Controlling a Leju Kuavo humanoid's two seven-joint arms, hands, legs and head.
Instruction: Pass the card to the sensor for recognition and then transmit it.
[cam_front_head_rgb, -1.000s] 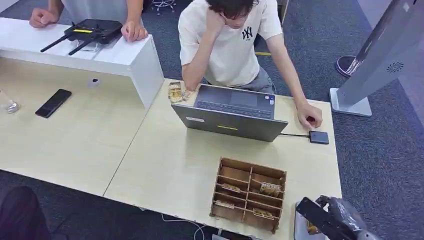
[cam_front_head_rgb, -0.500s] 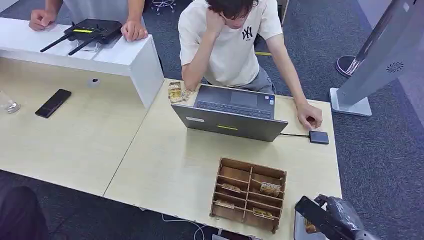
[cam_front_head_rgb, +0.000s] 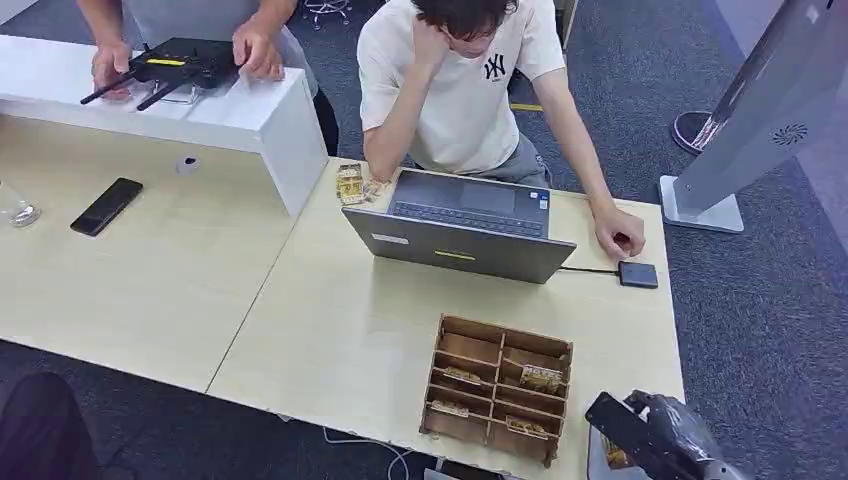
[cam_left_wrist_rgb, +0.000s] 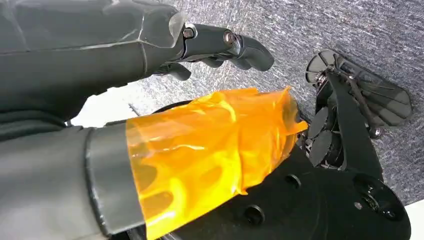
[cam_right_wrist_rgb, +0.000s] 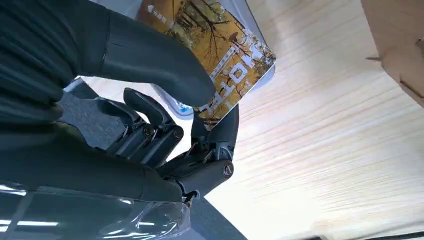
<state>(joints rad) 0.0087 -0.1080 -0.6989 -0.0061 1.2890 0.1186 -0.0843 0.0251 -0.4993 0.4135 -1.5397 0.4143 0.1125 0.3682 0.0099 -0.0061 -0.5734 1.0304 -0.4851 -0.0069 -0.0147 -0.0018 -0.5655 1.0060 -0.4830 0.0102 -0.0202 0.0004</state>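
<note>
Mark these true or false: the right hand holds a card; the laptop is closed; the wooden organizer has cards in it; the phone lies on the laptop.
1. The right hand holds a card. True.
2. The laptop is closed. False: it is open.
3. The wooden organizer has cards in it. True.
4. The phone lies on the laptop. False: it lies on the table, far from the laptop.

Table (cam_front_head_rgb: 330, 330): pale matt wood-grain laminate. Compartment box (cam_front_head_rgb: 497, 388): raw brown plywood. Card (cam_right_wrist_rgb: 220, 50): glossy printed plastic. Floor (cam_front_head_rgb: 770, 330): rough grey-blue carpet. Laptop (cam_front_head_rgb: 462, 228): matt grey.
</note>
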